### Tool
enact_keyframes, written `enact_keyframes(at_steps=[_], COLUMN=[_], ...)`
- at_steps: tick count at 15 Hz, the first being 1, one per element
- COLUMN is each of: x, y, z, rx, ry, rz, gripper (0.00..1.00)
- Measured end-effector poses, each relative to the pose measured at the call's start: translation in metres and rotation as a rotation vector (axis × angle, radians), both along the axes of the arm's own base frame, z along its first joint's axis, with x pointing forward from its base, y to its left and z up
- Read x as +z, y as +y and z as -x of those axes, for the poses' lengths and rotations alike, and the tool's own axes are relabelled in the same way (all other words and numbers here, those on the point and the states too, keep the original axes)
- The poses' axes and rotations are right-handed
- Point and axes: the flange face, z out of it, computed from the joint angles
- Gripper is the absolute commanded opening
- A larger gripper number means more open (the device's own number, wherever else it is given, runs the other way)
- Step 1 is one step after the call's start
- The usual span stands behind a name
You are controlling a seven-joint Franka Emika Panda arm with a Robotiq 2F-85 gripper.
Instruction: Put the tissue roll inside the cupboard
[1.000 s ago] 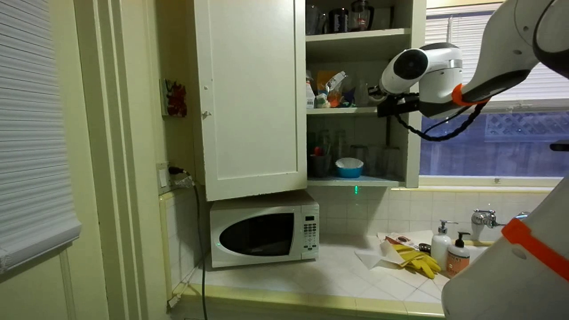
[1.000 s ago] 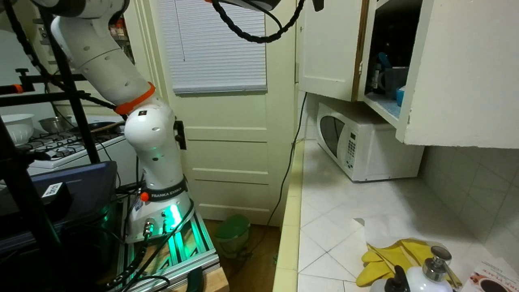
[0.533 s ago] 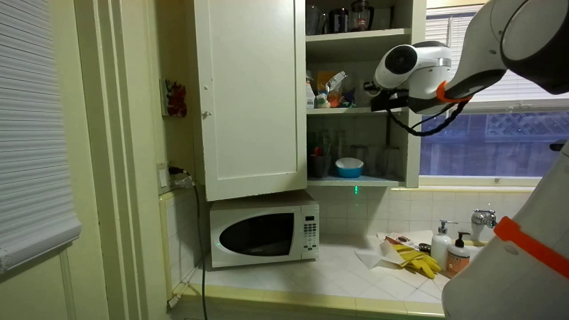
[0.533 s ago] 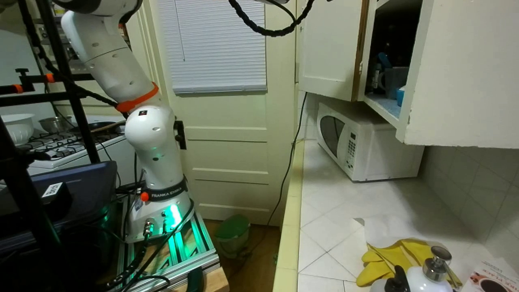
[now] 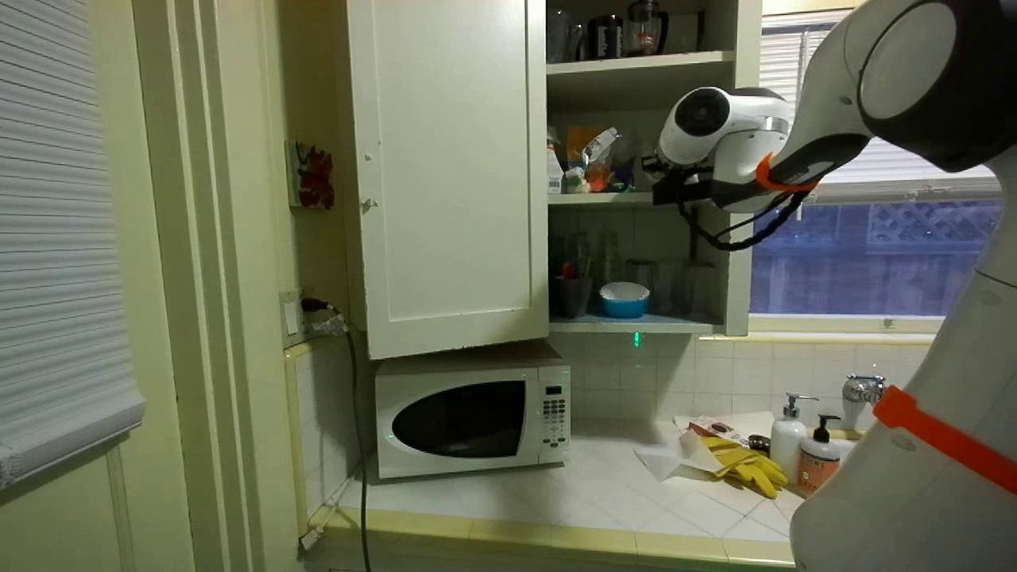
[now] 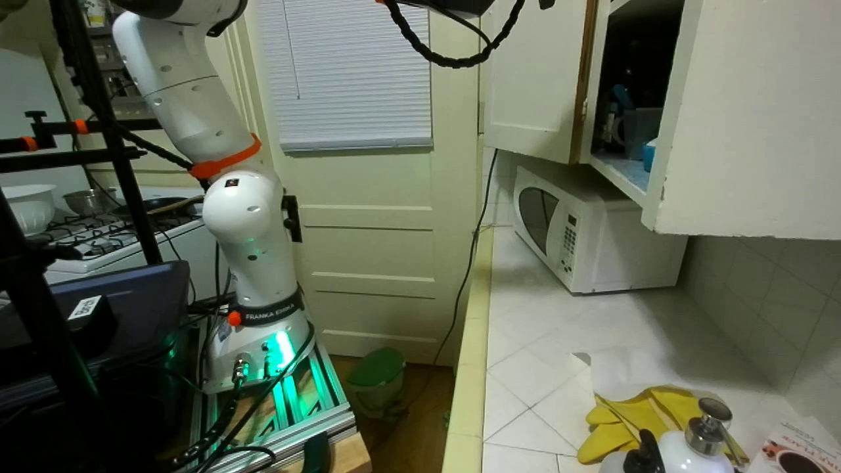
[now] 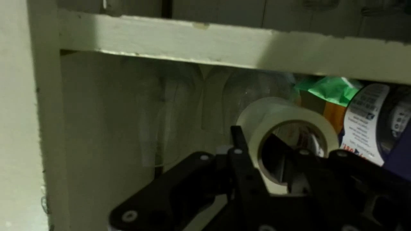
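White paper, the tissue roll (image 7: 277,120) sits right at the tips of the pincer (image 7: 257,136), its wall pinched between nearly closed jaws, its hollow axis running roughly forward into the cupboard (image 7: 19,112), seemingly clear of the shelf edge (image 7: 205,43); how deep, I cannot tell.

My wrist view is dim and grainy: my fingers (image 7: 249,179) are near-black and soft-edged at the bottom, the tissue roll (image 7: 266,123) shows pale but muted, and the cupboard (image 7: 19,112) catches most light along the left edge. Shadow crosses both ends of the shelf edge (image 7: 179,41) near the top. In an exterior view, the window (image 5: 866,262) at right is dusky blue and a green glint (image 5: 636,339) shows right of center. In an exterior view, my base (image 6: 282,348) glares green at lower left, beside near-black shadow; the counter (image 6: 539,315) at right looks brighter.
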Motion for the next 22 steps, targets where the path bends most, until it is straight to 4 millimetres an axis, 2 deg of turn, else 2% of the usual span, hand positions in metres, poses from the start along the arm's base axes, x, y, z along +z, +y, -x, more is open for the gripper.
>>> enact_keyframes(at_steps=[13,14,15,16,22], x=[-0.003,-0.003,-0.004,-0.005,-0.006], y=[-0.003,-0.003,-0.004,-0.004,-0.005], z=[-0.016,-0.018,-0.02,-0.021,-0.024], rx=[0.005,0.005,0.005,0.005,0.007], ry=[0.031,0.034,0.038,0.043,0.056], rz=[-0.029,-0.03,-0.032,-0.033,-0.039], gripper=[0.04,0.09,0.42,0.43,0.88])
